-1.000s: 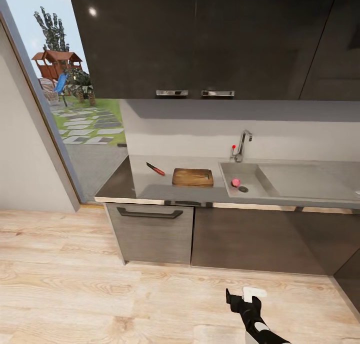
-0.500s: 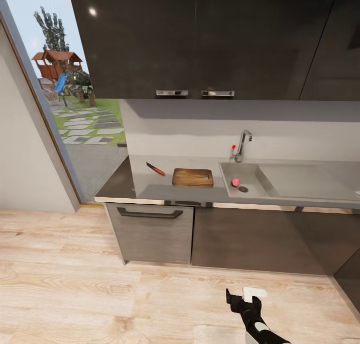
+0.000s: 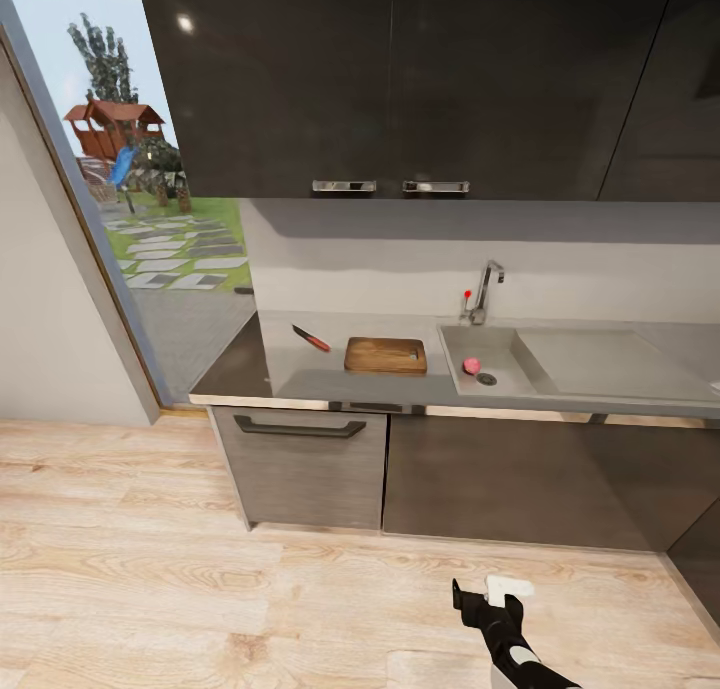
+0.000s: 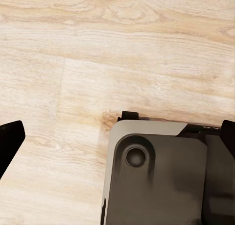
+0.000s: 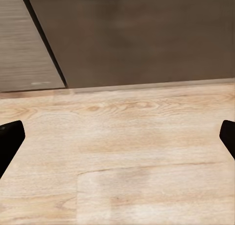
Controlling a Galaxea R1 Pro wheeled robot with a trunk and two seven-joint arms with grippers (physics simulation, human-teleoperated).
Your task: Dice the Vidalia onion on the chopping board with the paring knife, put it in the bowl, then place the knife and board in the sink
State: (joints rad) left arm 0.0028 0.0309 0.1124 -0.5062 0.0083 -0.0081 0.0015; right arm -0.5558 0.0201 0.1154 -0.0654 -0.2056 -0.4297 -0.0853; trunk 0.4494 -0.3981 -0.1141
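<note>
The Vidalia onion (image 3: 471, 366), a small pinkish ball, lies in the grey sink (image 3: 505, 347) beside the drain, below the chrome tap (image 3: 487, 287). Left of the sink, the brown chopping board (image 3: 386, 355) lies flat on the countertop (image 3: 300, 374). The red-handled paring knife (image 3: 311, 338) rests further left. The bowl is out of view. My right gripper (image 3: 482, 594) hangs low over the wooden floor, well short of the cabinets, open and empty (image 5: 117, 137). My left gripper (image 4: 117, 137) is also open over the floor, its fingertips (image 4: 10, 139) wide apart.
Dark lower cabinets (image 3: 300, 464) stand under the counter, with dark upper cabinets (image 3: 400, 79) above. A tall window (image 3: 120, 199) is at the left. A grey part of my base (image 4: 156, 176) shows beneath the left gripper. A white sliver (image 3: 714, 385) sits at the counter's right edge.
</note>
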